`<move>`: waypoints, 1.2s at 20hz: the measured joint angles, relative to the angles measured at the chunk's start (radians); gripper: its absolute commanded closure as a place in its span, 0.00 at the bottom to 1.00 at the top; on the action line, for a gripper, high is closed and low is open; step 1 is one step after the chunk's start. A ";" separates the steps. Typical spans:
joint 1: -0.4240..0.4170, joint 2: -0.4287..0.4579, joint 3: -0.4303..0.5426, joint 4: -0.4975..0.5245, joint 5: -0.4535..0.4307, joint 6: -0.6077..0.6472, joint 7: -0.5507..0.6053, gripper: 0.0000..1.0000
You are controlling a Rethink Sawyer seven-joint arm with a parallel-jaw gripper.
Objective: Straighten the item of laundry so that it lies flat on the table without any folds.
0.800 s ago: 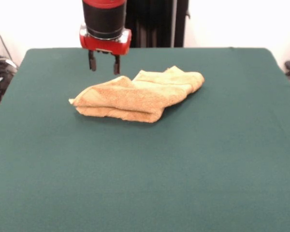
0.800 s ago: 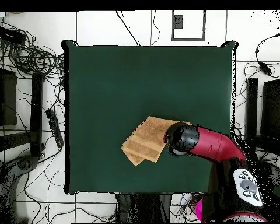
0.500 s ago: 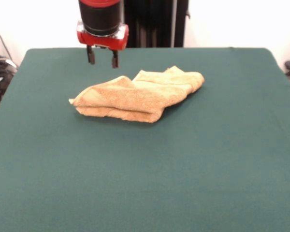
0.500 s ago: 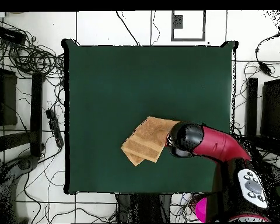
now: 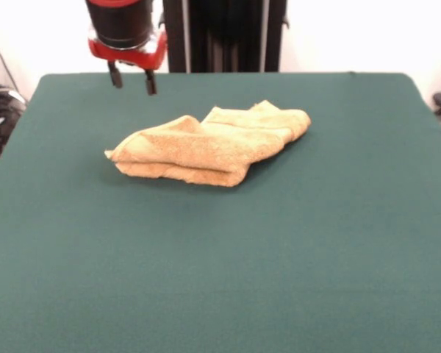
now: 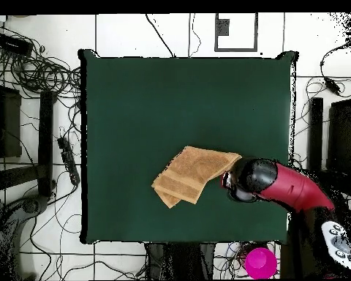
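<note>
1. Large rectangular table covered in dark green cloth [image 5: 294, 250]: fills most of the front view; in the overhead view [image 6: 149, 102] occupies the centre of the frame.
2. Small orange-tan terry towel [image 5: 206, 143]: lying on the table, slightly left of centre and in the upper half of the front view. Folded over itself in layers, with a thick doubled edge facing the lower part of the frame and a second bunched lobe towards the upper right. Not flat. In the overhead view [image 6: 191, 174] seen as a skewed four-sided shape, lower centre of the table, with a smaller layer peeping out at its lower left corner.
3. Red and black robot arm [image 6: 288, 186]: enters the overhead view from the lower right, black rounded end pointing left, just beside the towel's right corner.
4. Two-fingered dark gripper on a red collar [image 5: 131, 79]: upper left of the front view, hanging above the far edge of the table. Fingers [image 5: 151, 83] parted by a moderate gap, nothing between them. Apart from the towel, up and to the left of it in the frame. Hidden under the arm in the overhead view.
5. Bright pink round object [image 6: 259, 262]: lower right of the overhead view, off the table.
6. Tangle of dark cables [image 6: 39, 69]: upper left of the overhead view, on the pale floor beside the table.
</note>
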 measured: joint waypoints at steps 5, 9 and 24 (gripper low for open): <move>-0.040 0.000 0.013 0.001 0.002 -0.072 0.000 0.00; -0.080 0.000 0.053 0.002 0.010 -0.176 0.000 0.00; -0.275 0.008 0.297 0.084 0.020 -0.391 0.000 0.00</move>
